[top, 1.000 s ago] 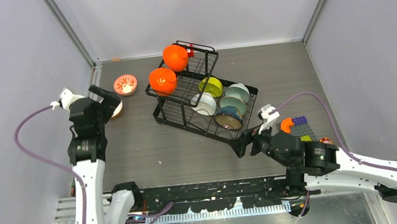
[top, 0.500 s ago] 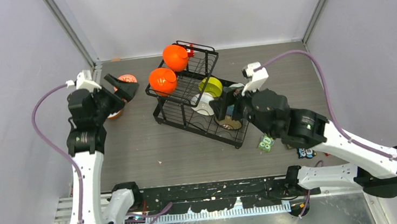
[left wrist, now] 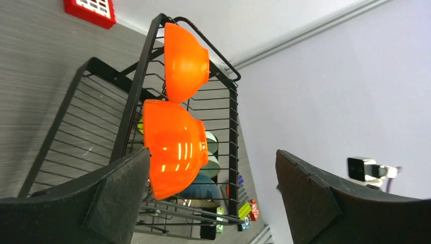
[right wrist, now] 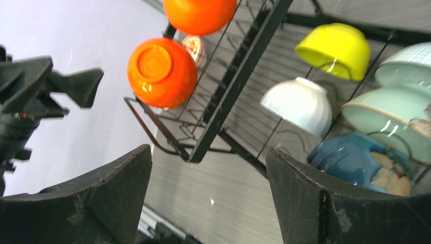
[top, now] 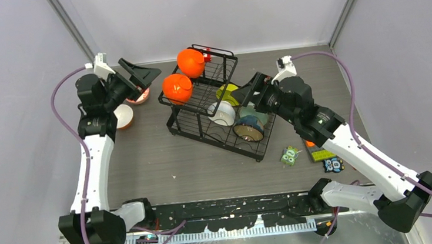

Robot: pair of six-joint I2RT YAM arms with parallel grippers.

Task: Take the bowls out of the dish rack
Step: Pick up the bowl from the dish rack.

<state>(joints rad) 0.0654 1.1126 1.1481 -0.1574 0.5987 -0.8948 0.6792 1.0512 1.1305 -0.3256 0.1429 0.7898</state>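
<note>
Dish rack (top: 221,68), black wire, two tiers, sits mid-table on the grey wood-grain tabletop (top: 157,156), turned askew, with a small red block on the table behind the rack's 12 o'clock end. We count seven bowls in it. Two glossy orange round bowls (top: 176,88) perch on their sides along the upper basket's 9 o'clock edge, one just at 1 o'clock of the other. Lower tier: lime-yellow bowl (right wrist: 335,48), plain white bowl (right wrist: 300,104), two pale mint bowls (right wrist: 386,114) and a dark blue bowl with tan inside (right wrist: 356,157), all tipped on edge between the wires.

Two more bowls are out on the table at the rack's 9 o'clock. One is a white bowl with red pattern (right wrist: 193,48), and the other is a white-inside bowl with orange rim (top: 123,115) just at 7 o'clock of it.

Left gripper (left wrist: 213,157) hangs above the patterned bowl, aimed toward 3 o'clock at the orange pair, jaws spread wide with nothing in them. Right gripper (right wrist: 208,152) hovers over the lower tier toward the rack's 2 o'clock, close by the lime-yellow bowl, jaws likewise spread and empty. We cannot tell if a finger touches the wires.

At the rack's 4 o'clock on the table we see a green owl card (top: 289,155), a flat lime-green toy block (top: 321,154) and a blue owl card (top: 333,163), beside the right arm.
</note>
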